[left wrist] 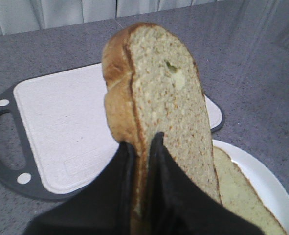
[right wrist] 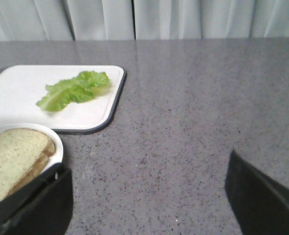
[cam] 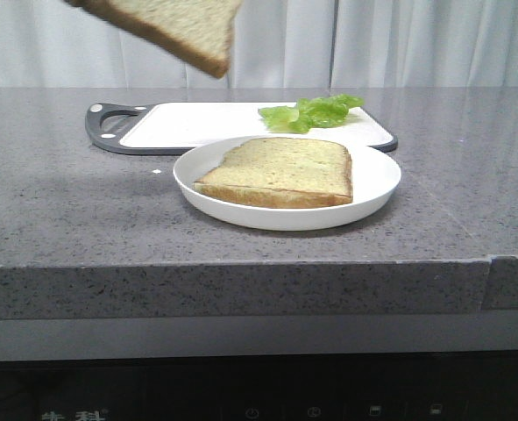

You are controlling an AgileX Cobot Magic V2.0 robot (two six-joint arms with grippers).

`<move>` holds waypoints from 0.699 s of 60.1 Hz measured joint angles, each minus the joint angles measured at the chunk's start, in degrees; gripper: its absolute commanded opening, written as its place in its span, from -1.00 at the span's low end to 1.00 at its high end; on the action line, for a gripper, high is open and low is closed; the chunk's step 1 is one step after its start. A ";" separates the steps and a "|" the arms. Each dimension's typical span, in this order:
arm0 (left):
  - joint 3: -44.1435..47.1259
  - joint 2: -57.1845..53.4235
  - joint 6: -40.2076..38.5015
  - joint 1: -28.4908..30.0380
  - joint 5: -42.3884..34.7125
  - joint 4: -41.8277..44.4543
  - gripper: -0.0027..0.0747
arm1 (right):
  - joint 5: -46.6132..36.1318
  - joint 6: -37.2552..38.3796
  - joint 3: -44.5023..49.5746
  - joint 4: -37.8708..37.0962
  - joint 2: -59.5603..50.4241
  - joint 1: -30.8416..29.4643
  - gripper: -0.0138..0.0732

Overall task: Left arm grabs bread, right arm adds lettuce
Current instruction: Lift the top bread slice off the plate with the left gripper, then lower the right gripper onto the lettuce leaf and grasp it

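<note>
The thick speckled tan bread slice point(left wrist: 159, 103) hangs clamped on edge in the left black gripper point(left wrist: 143, 147), above the white plate point(cam: 372, 180) holding a flatter slice point(cam: 280, 171), while frilly green lettuce point(right wrist: 73, 89) lies on the white cutting board point(right wrist: 17, 98) and the right gripper point(right wrist: 149, 196) gapes wide.

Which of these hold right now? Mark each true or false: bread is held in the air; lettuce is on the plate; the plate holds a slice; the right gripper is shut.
1. The left gripper holds the bread in the air. True.
2. The lettuce lies on the plate. False: it lies on the cutting board.
3. A second slice lies on the plate. True.
4. The right gripper is shut on the lettuce. False: it is open and empty.
</note>
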 measured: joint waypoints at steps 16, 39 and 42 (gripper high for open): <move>11.68 -11.60 0.00 7.85 -4.02 1.57 -0.99 | -0.11 -2.57 -7.92 -0.10 19.02 0.83 0.79; 19.40 -23.09 0.00 17.71 -4.42 2.57 -0.99 | -1.61 -10.60 -30.32 -0.10 51.34 7.36 0.79; 19.40 -23.66 0.00 18.45 -4.15 2.71 -0.99 | -1.12 -11.39 -34.16 -0.10 55.34 8.12 0.79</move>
